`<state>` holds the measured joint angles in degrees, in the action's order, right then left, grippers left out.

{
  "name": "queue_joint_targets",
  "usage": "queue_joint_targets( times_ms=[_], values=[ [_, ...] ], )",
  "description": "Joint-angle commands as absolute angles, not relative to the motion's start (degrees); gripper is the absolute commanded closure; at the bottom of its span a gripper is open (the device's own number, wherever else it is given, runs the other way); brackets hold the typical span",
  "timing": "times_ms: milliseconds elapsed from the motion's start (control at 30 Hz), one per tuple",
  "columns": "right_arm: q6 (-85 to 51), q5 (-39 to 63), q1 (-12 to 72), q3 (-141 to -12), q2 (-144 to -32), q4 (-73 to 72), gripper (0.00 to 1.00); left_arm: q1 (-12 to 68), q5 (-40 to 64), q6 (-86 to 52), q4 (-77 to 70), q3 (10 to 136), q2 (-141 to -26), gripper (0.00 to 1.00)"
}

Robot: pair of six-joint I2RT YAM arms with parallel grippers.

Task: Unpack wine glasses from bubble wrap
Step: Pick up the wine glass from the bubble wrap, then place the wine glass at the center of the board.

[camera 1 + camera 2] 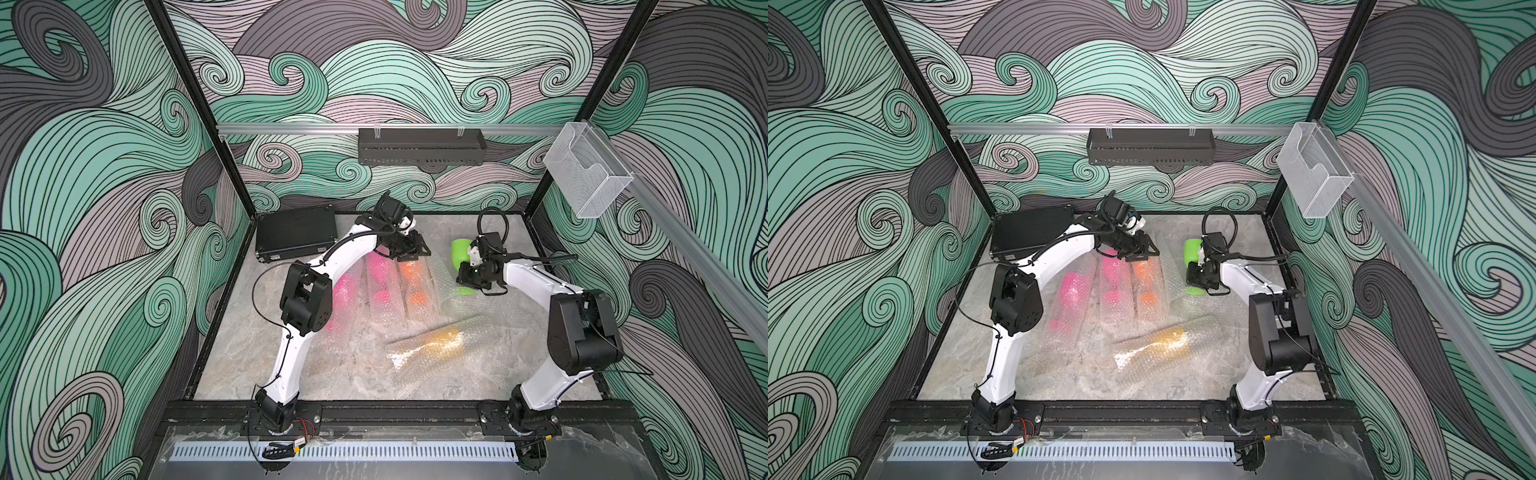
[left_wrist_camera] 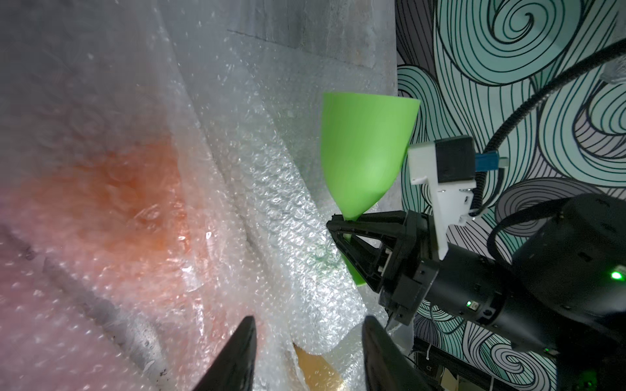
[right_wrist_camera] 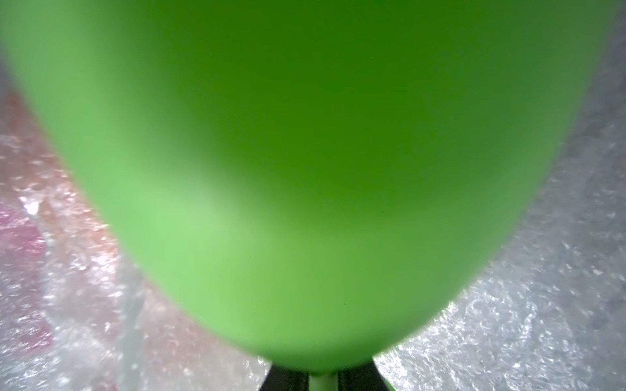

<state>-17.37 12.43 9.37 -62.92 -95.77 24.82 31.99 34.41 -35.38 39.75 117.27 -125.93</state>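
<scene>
Lime green goblet (image 3: 305, 162) fills nearly all of my right wrist view, its bare bowl blurred by closeness. Its thin stem runs down between the fingers of my right gripper (image 2: 345, 233), which is pinched narrow on that stem. From my left wrist I see the bowl free of the bubble wrap (image 2: 271, 189). The foot is partly hidden behind my fingers, so I cannot tell whether it touches anything. In both top views this goblet is just beside the orange goblet (image 1: 409, 272), on the side away from the hot pink goblet (image 1: 379, 272), and it is tilted, not upright.

My left gripper (image 2: 308, 335) hangs over the far end of the orange goblet's roll, jaws moderately apart, gripping nothing that I can see.

The step, as I judge it, is carrying the freed glass off and standing it up. A stem is a poor handle: the bowl is the heavy end and may swing in my grip. So I should move slowly and turn the wrist until the foot faces the counter (image 1: 332, 374). I want bare counter well apart from the orange goblet's roll, since a foot on crinkled wrap would tip. The empty sheet (image 1: 469, 309) near the orange goblet could snag the foot, so I should lift clear first. The yellow goblet (image 1: 442, 338), wrapped, lies nearer my bases than the orange one, and I should avoid it too.
</scene>
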Motion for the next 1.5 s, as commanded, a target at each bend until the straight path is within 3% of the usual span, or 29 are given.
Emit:
queue_joint_targets(
  times_ms=[0,400,733,1133,1233,1467],
  values=[
    [-14.0,13.5,9.5,-61.6,-92.4,17.5,0.83,30.8,36.3,-36.4,39.1,118.1,-122.7,0.50],
    [5.4,13.1,12.8,-52.5,-83.8,-1.1,0.83,28.6,37.7,-38.2,38.0,119.9,-120.3,0.48],
    [15.9,6.6,19.0,-42.0,-78.4,-14.2,0.83,26.4,43.1,-43.4,31.9,115.6,-117.0,0.45],
    [19.0,3.0,22.8,-40.8,-76.0,-16.1,0.83,27.2,46.1,-41.5,34.3,114.3,-117.7,0.46],
    [19.7,2.8,23.5,-41.1,-76.0,-15.5,0.82,27.5,46.7,-41.6,34.1,114.3,-118.0,0.48],
    [20.8,1.4,24.3,-41.4,-75.9,-15.2,0.82,28.5,45.5,-40.0,35.9,114.3,-118.3,0.64]
  ],
)
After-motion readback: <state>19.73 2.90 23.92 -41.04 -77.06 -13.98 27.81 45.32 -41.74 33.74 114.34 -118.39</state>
